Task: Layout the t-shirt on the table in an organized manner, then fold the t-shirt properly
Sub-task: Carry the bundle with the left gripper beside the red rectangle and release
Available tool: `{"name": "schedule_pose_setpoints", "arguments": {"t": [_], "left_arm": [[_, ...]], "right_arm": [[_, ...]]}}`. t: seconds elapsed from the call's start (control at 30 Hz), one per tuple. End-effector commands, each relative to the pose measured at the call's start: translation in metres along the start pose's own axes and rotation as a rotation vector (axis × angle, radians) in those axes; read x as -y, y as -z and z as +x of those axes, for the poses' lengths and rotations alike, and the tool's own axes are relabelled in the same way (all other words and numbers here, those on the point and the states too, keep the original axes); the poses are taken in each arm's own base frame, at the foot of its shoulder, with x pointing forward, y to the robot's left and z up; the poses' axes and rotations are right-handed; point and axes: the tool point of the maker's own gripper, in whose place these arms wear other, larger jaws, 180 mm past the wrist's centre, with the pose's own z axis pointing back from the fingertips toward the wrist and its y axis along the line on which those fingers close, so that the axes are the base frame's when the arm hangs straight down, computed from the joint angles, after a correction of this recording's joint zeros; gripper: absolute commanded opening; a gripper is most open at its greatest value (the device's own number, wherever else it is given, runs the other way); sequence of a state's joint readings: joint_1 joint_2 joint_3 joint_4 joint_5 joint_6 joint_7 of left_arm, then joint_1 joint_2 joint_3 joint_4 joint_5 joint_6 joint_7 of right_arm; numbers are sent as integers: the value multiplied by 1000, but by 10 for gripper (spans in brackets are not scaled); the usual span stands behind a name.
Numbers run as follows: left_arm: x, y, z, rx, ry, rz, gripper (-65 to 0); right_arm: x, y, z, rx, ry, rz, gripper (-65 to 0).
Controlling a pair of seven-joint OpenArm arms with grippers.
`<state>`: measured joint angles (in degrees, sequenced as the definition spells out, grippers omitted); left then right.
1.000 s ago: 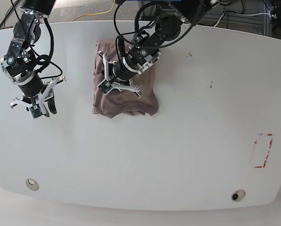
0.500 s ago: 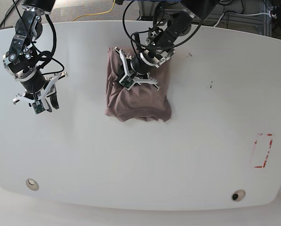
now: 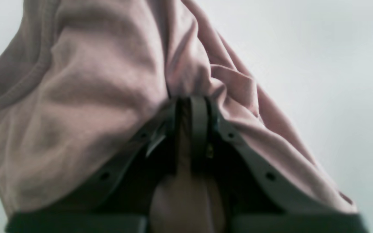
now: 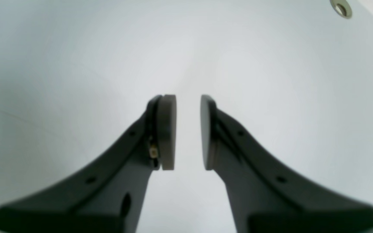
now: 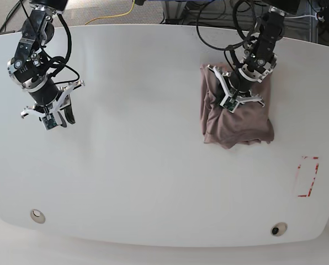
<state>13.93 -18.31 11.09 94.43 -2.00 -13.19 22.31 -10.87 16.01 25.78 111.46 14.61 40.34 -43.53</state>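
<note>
One garment is in view at the table [image 5: 153,182], and it is the t-shirt [image 5: 236,118], a plain dusty mauve-brown piece of thin soft knit that is being held bunched in a rumpled heap toward the far right part of the white top in the base view, well apart from the red dashed rectangle mark [image 5: 308,176] nearer the right edge. Its cloth is folding over itself in loose creases, with no print showing, and a thicker ribbed band, likely a hem or collar, is curving down the left side of the left wrist view. The left gripper [image 3: 191,106] is sitting in the upper middle of the heap with its jaws drawn together on a pinch of the t-shirt, the fabric bunching beneath and around both fingers [image 3: 199,123]. Whether the heap is being lifted or is resting flat cannot be told. The right gripper [image 4: 188,129] is hanging over bare table at the far left of the base view, well away from the cloth, its two grey pads [image 4: 167,132] standing a narrow gap apart with only white surface showing between them. One of the small round holes [image 4: 341,8] is showing at the top right corner of the right wrist view
</note>
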Motion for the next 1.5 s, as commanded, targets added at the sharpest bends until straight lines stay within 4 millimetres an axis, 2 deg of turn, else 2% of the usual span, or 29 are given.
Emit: {"name": "schedule_pose_setpoints", "arguments": {"t": [0.0,0.23,0.5,0.63,0.77,0.87,1.0,1.27,1.47], "left_arm": [[-23,-15,-19,-66,31,36,-607],[-82,-51,-48,-126,34,116,-607],[-137,-81,-78,-200,25,165,-607],[-156,-90,-91,-236,20,191,-607],[-189,-100,-97,-258,6,253,-607],[-207,-107,-105,-278,-18,287,-607],[-221,-112,-111,-299,-26,307,-607],[-226,-116,-112,-303,-25,317,-610],[-247,-134,-110,-283,-55,392,-610]], "right_arm": [[7,-4,14,45,-21,-19,-526],[2,-5,6,25,-17,-7,-526],[-3,-8,-2,5,-17,2,-526],[-5,-9,-5,-2,-15,6,-526],[-5,-9,-6,-4,-15,7,-526],[-5,-9,-6,-4,-15,7,-526],[-5,-10,-4,0,-18,6,-526],[-4,-10,2,14,-25,2,-526],[-4,-10,2,17,-25,1,-526]]}}
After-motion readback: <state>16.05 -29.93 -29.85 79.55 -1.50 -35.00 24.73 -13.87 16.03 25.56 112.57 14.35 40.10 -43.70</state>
